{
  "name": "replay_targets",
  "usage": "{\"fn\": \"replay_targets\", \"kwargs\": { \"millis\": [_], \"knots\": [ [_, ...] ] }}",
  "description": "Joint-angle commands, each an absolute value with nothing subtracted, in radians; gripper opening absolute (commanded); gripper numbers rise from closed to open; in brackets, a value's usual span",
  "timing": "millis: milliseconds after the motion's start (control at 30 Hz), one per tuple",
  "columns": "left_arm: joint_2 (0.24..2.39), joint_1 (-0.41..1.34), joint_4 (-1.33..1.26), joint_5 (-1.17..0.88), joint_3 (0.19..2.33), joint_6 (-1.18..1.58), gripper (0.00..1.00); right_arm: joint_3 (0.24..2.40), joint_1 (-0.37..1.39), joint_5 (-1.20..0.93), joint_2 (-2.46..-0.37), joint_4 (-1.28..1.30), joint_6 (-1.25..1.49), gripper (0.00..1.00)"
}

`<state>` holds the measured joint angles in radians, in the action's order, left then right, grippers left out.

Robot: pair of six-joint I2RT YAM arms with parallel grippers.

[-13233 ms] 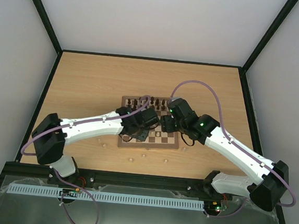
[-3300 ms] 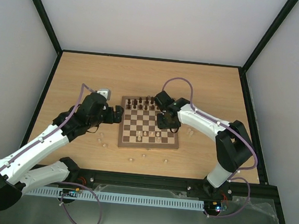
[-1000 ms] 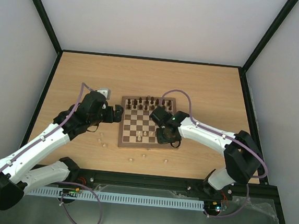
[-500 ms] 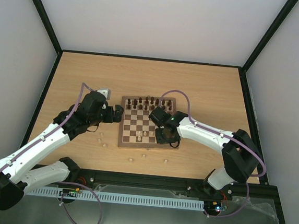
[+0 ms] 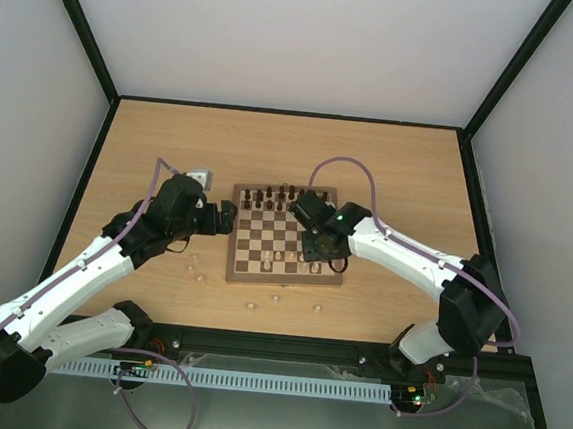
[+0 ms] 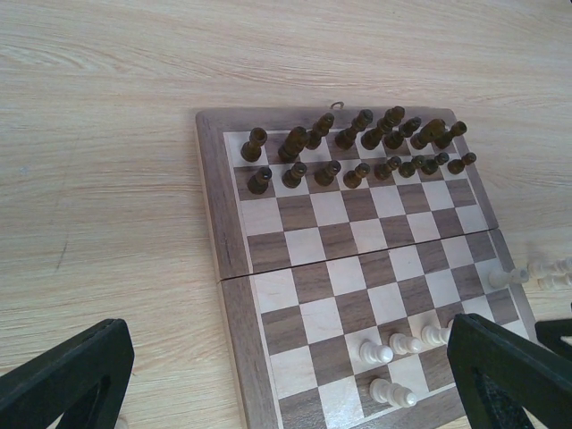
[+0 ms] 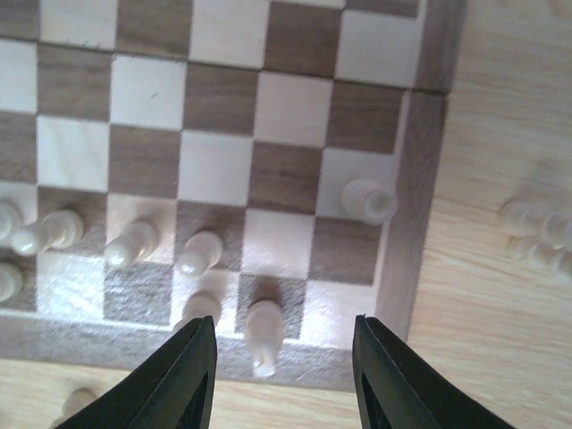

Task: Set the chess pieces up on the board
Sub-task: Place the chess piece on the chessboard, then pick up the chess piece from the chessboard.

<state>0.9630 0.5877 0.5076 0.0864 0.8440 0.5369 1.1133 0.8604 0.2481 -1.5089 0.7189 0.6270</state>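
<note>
The board (image 5: pixel 235 232) lies mid-table, with dark chess pieces (image 5: pixel 283 196) filling its two far rows and a few cream ones (image 5: pixel 287 262) on the near rows. My right gripper (image 5: pixel 320 262) hovers over the board's near right part. In the right wrist view it (image 7: pixel 284 344) is open, and a cream piece (image 7: pixel 264 332) stands free on a dark square between the fingers. A cream rook (image 7: pixel 369 200) stands by the board's right border. My left gripper (image 5: pixel 228 219) is open beside the board's left edge, holding nothing (image 6: pixel 286 357).
Loose cream pieces lie on the table: some right of the board (image 7: pixel 536 237), one near its front edge (image 7: pixel 79 400), others in front (image 5: pixel 251 303) (image 5: pixel 316 304) and at front left (image 5: pixel 194 267). Black frame rails edge the table.
My right gripper has opened and let go of the cream piece, which now stands on the board's near right squares. The right arm shifted slightly. The left arm is still.
</note>
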Motion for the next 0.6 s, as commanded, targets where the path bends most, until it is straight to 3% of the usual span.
{"fn": "replay_targets", "kwargs": {
  "millis": [0, 567],
  "knots": [
    [0.959, 0.580, 0.494, 0.080, 0.833, 0.523, 0.99, 1.137, 0.806, 0.281, -1.520, 0.773, 0.578, 0.43],
    [0.955, 0.580, 0.493, 0.077, 0.833, 0.521, 0.99, 1.145, 0.712, 0.229, -1.640, 0.671, 0.504, 0.41]
  ]
}}
